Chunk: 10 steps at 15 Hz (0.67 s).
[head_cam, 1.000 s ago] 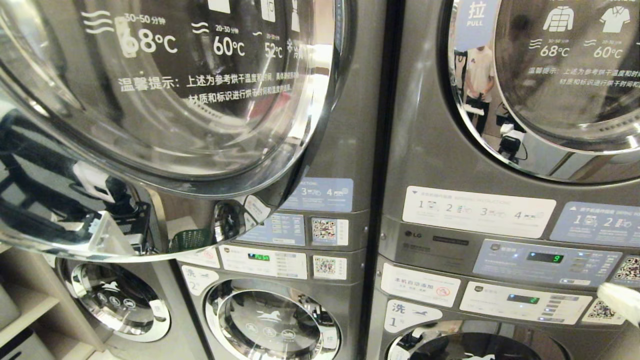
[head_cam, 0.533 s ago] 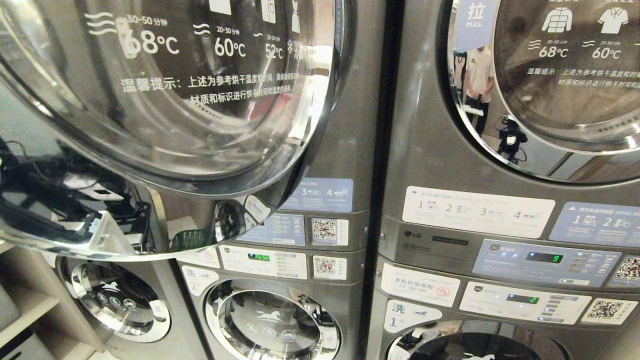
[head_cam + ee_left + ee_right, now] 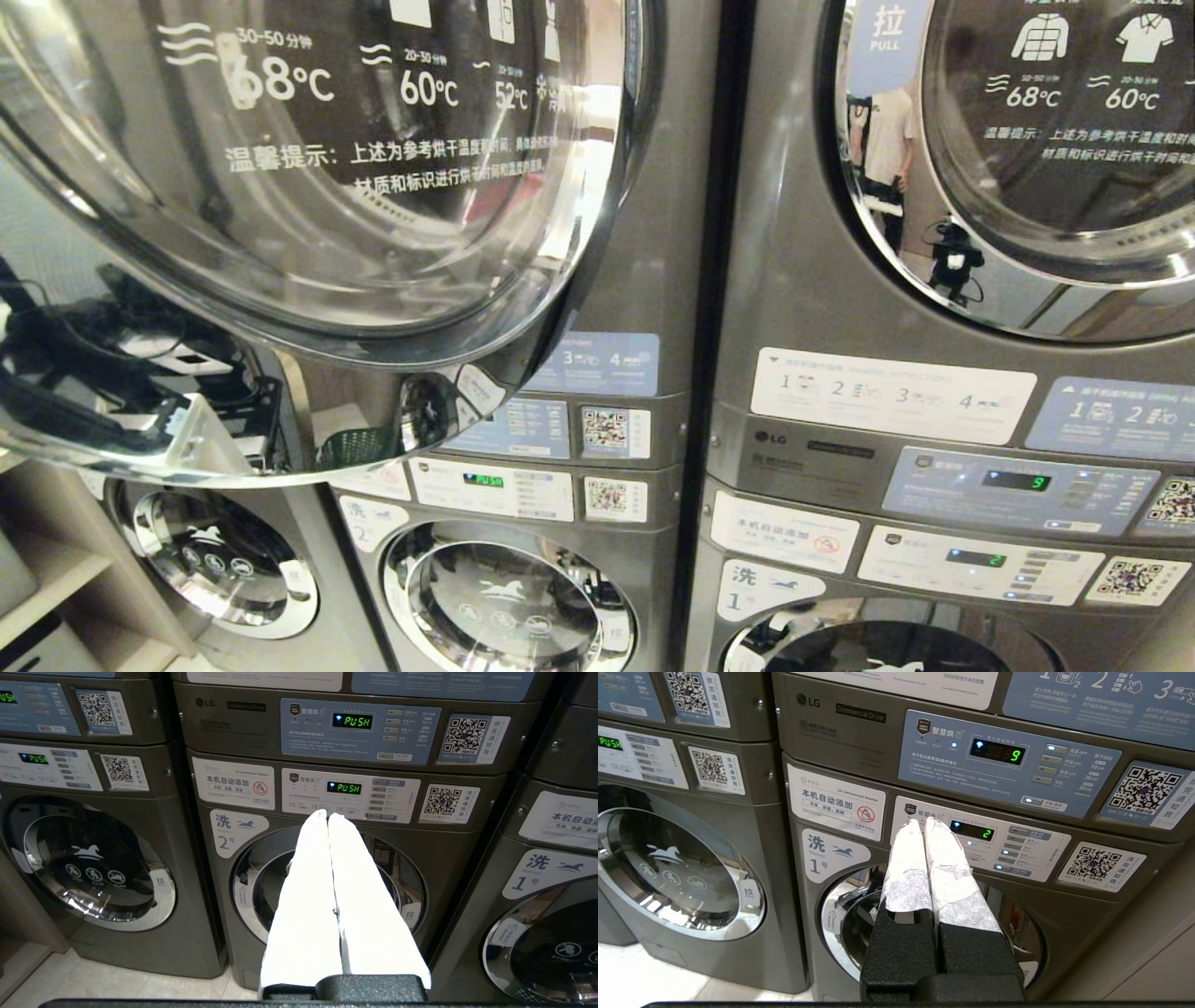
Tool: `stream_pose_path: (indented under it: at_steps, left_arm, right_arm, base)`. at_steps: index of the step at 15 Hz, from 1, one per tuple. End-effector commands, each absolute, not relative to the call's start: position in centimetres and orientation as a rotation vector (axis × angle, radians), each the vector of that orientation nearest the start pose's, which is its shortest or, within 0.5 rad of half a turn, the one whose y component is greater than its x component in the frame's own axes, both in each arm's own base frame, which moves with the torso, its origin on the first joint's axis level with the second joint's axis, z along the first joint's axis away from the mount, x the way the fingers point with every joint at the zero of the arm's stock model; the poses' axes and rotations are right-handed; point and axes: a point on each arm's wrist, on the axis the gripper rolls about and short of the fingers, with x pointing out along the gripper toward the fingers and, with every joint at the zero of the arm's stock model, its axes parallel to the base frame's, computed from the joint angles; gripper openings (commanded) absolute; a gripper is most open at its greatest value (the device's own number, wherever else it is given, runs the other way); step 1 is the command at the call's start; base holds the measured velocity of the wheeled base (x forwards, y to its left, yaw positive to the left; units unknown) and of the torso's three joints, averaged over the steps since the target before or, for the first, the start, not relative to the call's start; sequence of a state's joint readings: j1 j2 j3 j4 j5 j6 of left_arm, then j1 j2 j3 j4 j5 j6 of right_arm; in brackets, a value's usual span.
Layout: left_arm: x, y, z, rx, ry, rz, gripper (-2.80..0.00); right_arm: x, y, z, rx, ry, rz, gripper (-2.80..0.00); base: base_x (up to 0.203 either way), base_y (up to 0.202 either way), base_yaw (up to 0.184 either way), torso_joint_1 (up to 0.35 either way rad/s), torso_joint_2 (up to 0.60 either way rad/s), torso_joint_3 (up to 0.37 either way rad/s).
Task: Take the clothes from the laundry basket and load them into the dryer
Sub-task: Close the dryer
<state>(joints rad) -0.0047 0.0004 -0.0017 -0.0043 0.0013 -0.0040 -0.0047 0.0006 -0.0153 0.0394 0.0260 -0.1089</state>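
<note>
Nearest: left end effector, white-wrapped fingers pressed together, nothing between them. It points at the washer marked 2, well short of its panel. Right end effector likewise closed tight, tips together, empty; tape wrap on its fingers is frayed. It faces the washer marked 1, below the lit dryer control panel that reads 9. Neither arm shows in the head view.

Next out, head view: a large glass dryer door fills the upper left and stands swung open toward the camera. Behind it sits the stack of machines with its own panels and the lower washer door.

Farther right: the neighbouring dryer's door looks shut against its front, with a PULL label at its rim. Its chrome ring mirrors a person standing in the room.

Task objects: no clothes visible in any view. A small green mesh shape reflected low in the open door's rim may be the laundry basket; cannot confirm. The open dryer's drum is hidden behind the door glass, so what it holds cannot be told.

Judgement on progress: both end effectors empty and held clear of the machines, so no garment is in transit. Either loading is finished or it has not begun; the pictures do not settle which. The open door would remain to be closed.
</note>
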Motion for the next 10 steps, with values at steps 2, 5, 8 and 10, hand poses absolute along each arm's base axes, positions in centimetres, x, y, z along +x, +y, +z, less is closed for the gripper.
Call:
stream_pose_path:
  at_steps: [2, 5, 8, 10]
  left_arm:
    - [-2.3, 0.0, 7.7, 0.002, -0.002, -0.003, -2.8]
    - [-2.8, -0.2, 9.5, 0.069, -0.083, -0.088, -2.8]
    - [-4.6, -1.0, 18.1, 0.108, -0.255, -0.461, -2.8]
    - [-3.6, -1.1, 25.4, 0.082, -0.283, -0.583, -2.8]
  right_arm:
    - [-2.4, 0.1, 7.6, -0.101, 0.02, 0.021, -2.8]
    - [-2.4, 0.1, 7.6, -0.105, 0.024, 0.02, -2.8]
    - [-2.4, 0.1, 7.6, -0.111, 0.026, 0.021, -2.8]
    - [-2.4, 0.1, 7.6, -0.112, 0.025, 0.024, -2.8]
  base:
    - [0.0, 0.0, 0.0, 0.0, 0.0, 0.0]
    - [0.0, 0.0, 0.0, 0.0, 0.0, 0.0]
    - [0.0, 0.0, 0.0, 0.0, 0.0, 0.0]
    - [0.0, 0.0, 0.0, 0.0, 0.0, 0.0]
